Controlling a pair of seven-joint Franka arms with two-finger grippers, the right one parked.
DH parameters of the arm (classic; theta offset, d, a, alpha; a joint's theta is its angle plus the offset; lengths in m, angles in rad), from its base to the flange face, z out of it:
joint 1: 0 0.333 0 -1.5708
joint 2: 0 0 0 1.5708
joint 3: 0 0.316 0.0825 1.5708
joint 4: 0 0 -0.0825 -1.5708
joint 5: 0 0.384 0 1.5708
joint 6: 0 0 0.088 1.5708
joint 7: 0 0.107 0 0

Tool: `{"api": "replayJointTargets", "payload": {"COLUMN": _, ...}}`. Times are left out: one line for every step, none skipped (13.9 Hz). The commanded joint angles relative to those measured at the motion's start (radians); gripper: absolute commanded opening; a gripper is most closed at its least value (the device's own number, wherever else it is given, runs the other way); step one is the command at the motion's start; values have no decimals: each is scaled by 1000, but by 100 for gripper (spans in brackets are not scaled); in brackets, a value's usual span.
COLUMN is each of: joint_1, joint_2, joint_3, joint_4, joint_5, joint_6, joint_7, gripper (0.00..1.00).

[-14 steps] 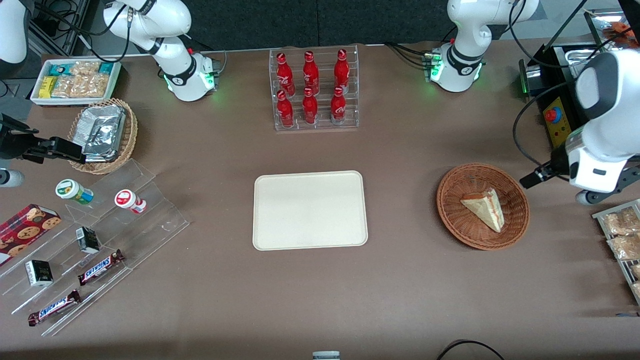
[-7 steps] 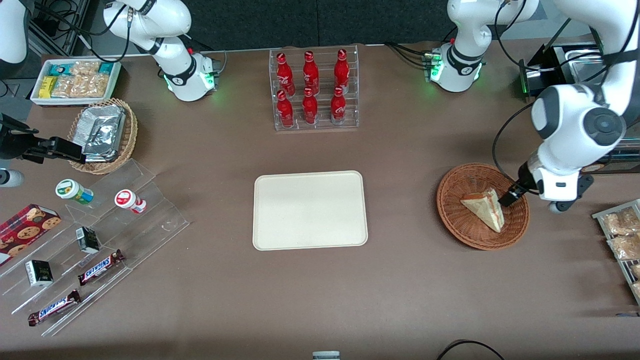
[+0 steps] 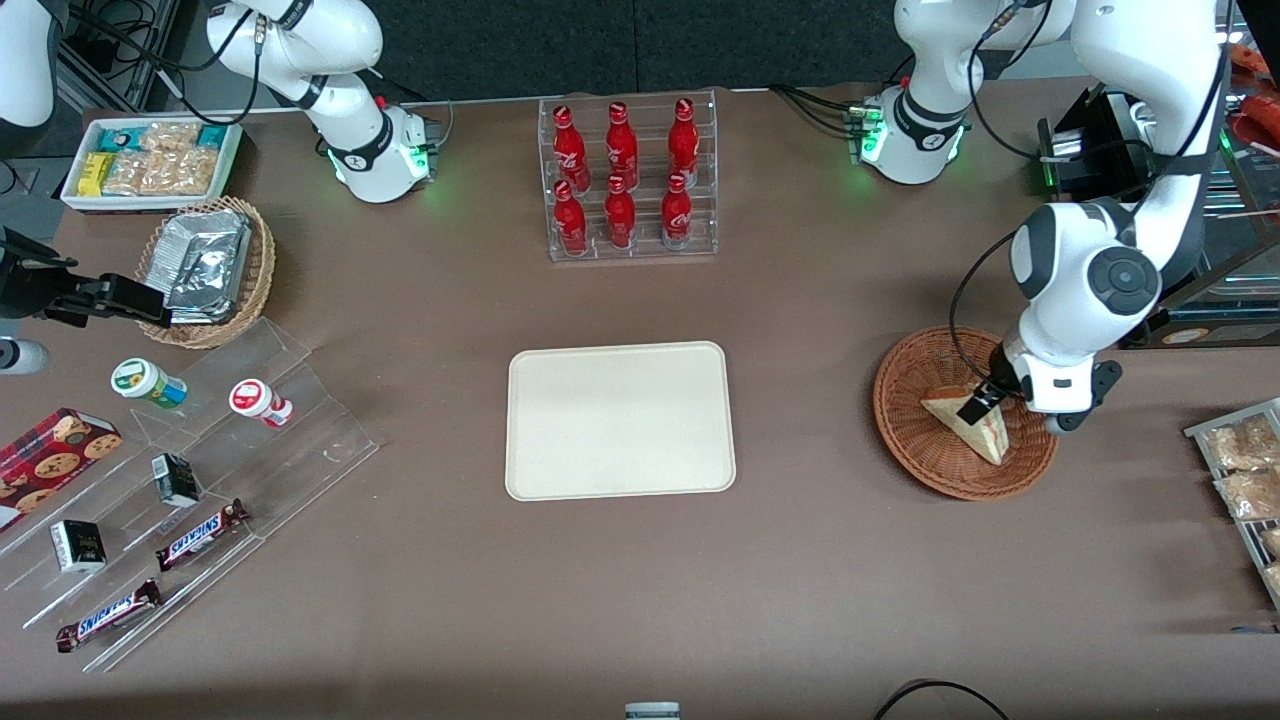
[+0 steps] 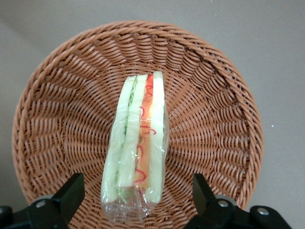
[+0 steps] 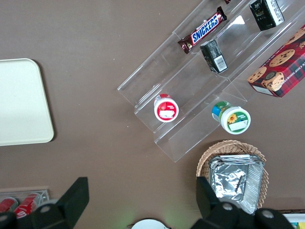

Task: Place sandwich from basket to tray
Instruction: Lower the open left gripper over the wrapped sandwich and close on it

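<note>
The sandwich (image 3: 970, 428) (image 4: 137, 143), a clear-wrapped wedge of white bread with red, orange and green filling, lies in the reddish-brown wicker basket (image 3: 905, 425) (image 4: 62, 105). My gripper (image 3: 985, 405) (image 4: 137, 193) hangs open just above the basket, its two black fingers (image 4: 71, 193) standing one on each side of the sandwich's wrapped end without touching it. The cream tray (image 3: 620, 420) (image 5: 19, 102) lies flat at the table's middle, with nothing on it.
A clear rack of red bottles (image 3: 628, 180) stands farther from the front camera than the tray. A wire rack of snack packets (image 3: 1245, 480) sits beside the basket at the working arm's end. Foil packets in a tan basket (image 3: 205, 270) and stepped snack shelves (image 3: 190, 490) lie toward the parked arm's end.
The left arm has swung in from the table's edge toward the tray and come down, bringing the gripper from outside the basket to over the sandwich.
</note>
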Motion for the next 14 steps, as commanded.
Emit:
{"api": "replayJointTargets", "payload": {"joint_1": -10, "joint_2": 13, "joint_3": 7, "joint_4": -29, "joint_5": -2, "joint_6": 55, "joint_7": -15, "gripper": 100}}
{"api": "replayJointTargets", "payload": {"joint_1": -10, "joint_2": 24, "joint_3": 7, "joint_4": -30, "joint_5": -2, "joint_6": 69, "joint_7": -15, "gripper": 99}}
{"api": "replayJointTargets", "payload": {"joint_1": -10, "joint_2": 30, "joint_3": 7, "joint_4": -29, "joint_5": -2, "joint_6": 72, "joint_7": -17, "gripper": 93}}
{"api": "replayJointTargets", "payload": {"joint_1": -10, "joint_2": 30, "joint_3": 7, "joint_4": -29, "joint_5": -2, "joint_6": 72, "joint_7": -25, "gripper": 78}}
{"api": "replayJointTargets", "payload": {"joint_1": -8, "joint_2": 36, "joint_3": 7, "joint_4": -29, "joint_5": -2, "joint_6": 72, "joint_7": -37, "gripper": 56}}
{"api": "replayJointTargets", "payload": {"joint_1": -10, "joint_2": 39, "joint_3": 7, "joint_4": -29, "joint_5": -2, "joint_6": 72, "joint_7": -40, "gripper": 34}}
{"api": "replayJointTargets", "payload": {"joint_1": -10, "joint_2": 38, "joint_3": 7, "joint_4": -29, "joint_5": 0, "joint_6": 72, "joint_7": -40, "gripper": 13}}
{"api": "replayJointTargets", "payload": {"joint_1": -10, "joint_2": 35, "joint_3": 7, "joint_4": -24, "joint_5": 0, "joint_6": 68, "joint_7": -41, "gripper": 0}}
{"api": "replayJointTargets", "payload": {"joint_1": -10, "joint_2": 29, "joint_3": 7, "joint_4": -18, "joint_5": -2, "joint_6": 63, "joint_7": -48, "gripper": 0}}
{"api": "replayJointTargets", "payload": {"joint_1": -11, "joint_2": 9, "joint_3": 7, "joint_4": 0, "joint_5": -2, "joint_6": 39, "joint_7": -60, "gripper": 0}}
{"api": "replayJointTargets", "payload": {"joint_1": -14, "joint_2": -18, "joint_3": 4, "joint_4": 22, "joint_5": 3, "joint_6": -37, "joint_7": -60, "gripper": 0}}
{"api": "replayJointTargets", "payload": {"joint_1": -22, "joint_2": -43, "joint_3": -9, "joint_4": 55, "joint_5": 9, "joint_6": -129, "joint_7": -52, "gripper": 0}}
{"api": "replayJointTargets", "payload": {"joint_1": -34, "joint_2": -69, "joint_3": -22, "joint_4": 98, "joint_5": 14, "joint_6": -235, "joint_7": -48, "gripper": 0}}
{"api": "replayJointTargets", "payload": {"joint_1": -51, "joint_2": -89, "joint_3": -29, "joint_4": 155, "joint_5": 15, "joint_6": -330, "joint_7": -46, "gripper": 0}}
